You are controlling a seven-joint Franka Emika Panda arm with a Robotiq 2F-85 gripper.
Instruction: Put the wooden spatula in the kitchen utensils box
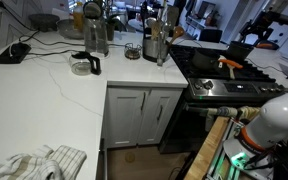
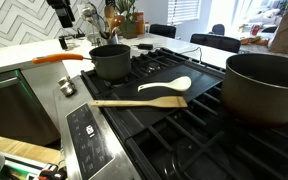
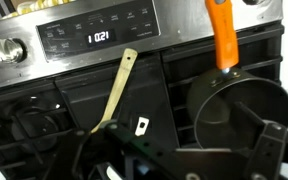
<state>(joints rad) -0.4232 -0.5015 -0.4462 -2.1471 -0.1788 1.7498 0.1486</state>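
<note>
The wooden spatula point(image 2: 139, 101) lies flat on the black stove grate between the two pots, handle toward the control panel. In the wrist view only its pale handle point(image 3: 119, 85) shows; the blade is hidden behind my gripper. My gripper point(image 3: 179, 152) hangs above the stove over the spatula's blade end, its dark fingers spread apart with nothing between them. In an exterior view it shows high at the top left point(image 2: 60, 12). The kitchen utensils box point(image 1: 156, 46), a shiny steel cylinder holding several utensils, stands on the white counter beside the stove.
A small pot with an orange handle point(image 2: 109, 62) and a large dark pot point(image 2: 266, 88) stand on the stove. A white spoon point(image 2: 167, 86) lies near the spatula. A taller glass jug point(image 1: 95, 32) and a glass cup point(image 1: 81, 66) stand on the counter point(image 1: 44, 95).
</note>
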